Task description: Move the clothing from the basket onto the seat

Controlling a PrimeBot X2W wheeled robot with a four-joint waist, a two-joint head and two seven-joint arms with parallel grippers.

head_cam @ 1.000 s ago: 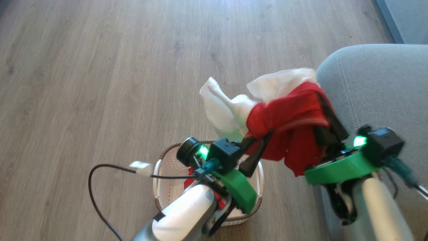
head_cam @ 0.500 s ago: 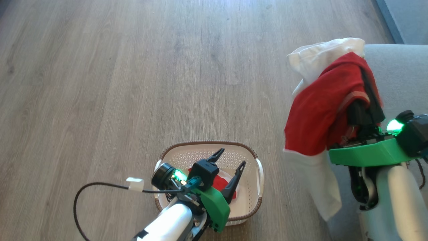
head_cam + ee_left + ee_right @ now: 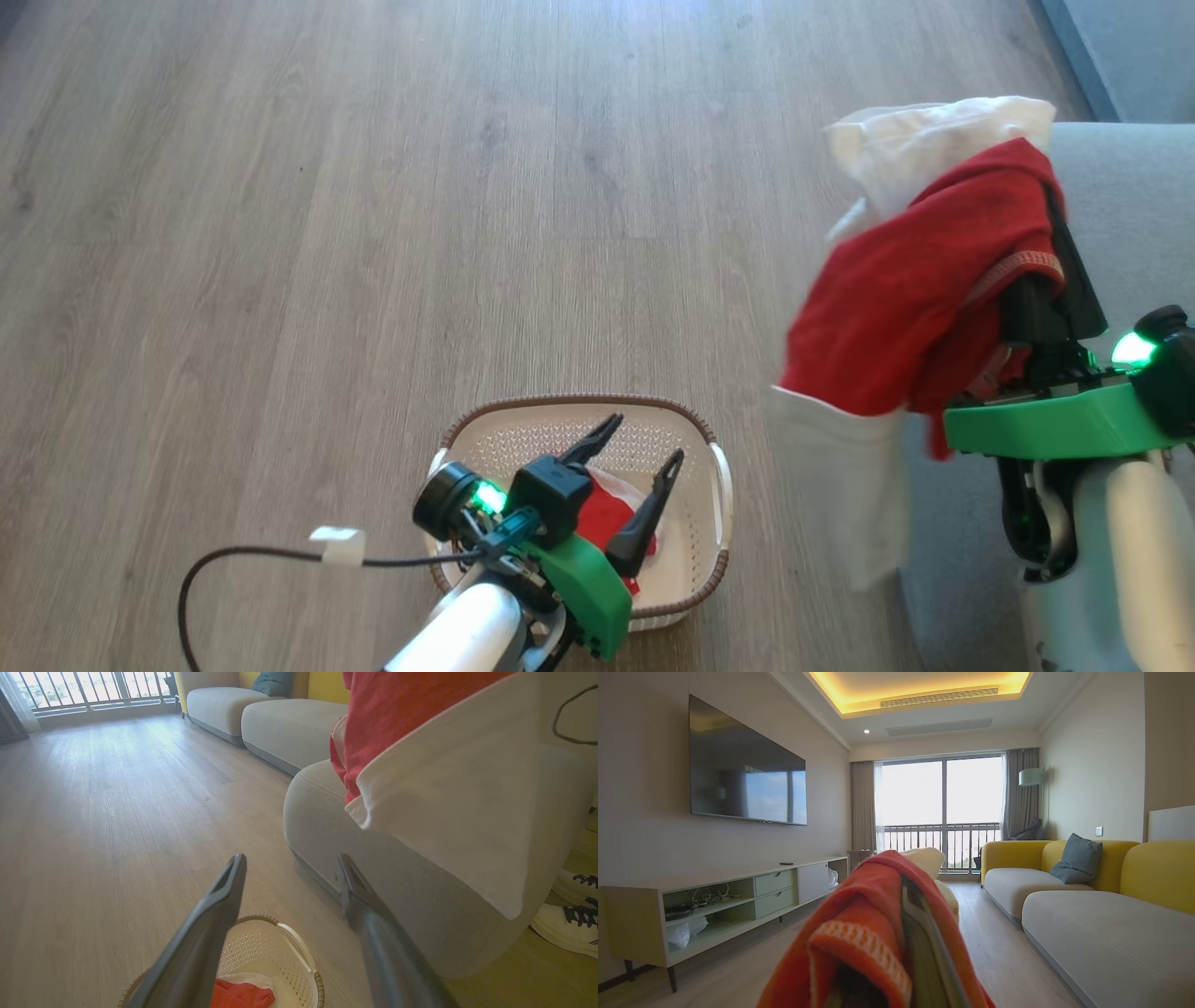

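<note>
Lying in basket [image 3: 579,403] — one red-and-white garment [image 3: 605,516] | left pincer [image 3: 647,437] spread above it | right pincer [image 3: 1064,271] clenched on clothing bundle [image 3: 896,317]

Right fingers [image 3: 1083,299] mostly buried under draped clothing [image 3: 896,308], its hanging white end blurred, seat [image 3: 1120,187] cut off at the head view's right edge, near rim of basket [image 3: 695,439] hidden behind left arm [image 3: 467,625]

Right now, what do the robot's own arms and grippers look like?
Both arms have glossy white forearms ending in bright green wrist brackets with black camera blocks lit green. The left gripper and right gripper each carry two long, dark, tapering fingers. A black cable with a white tag loops from the left wrist.
</note>
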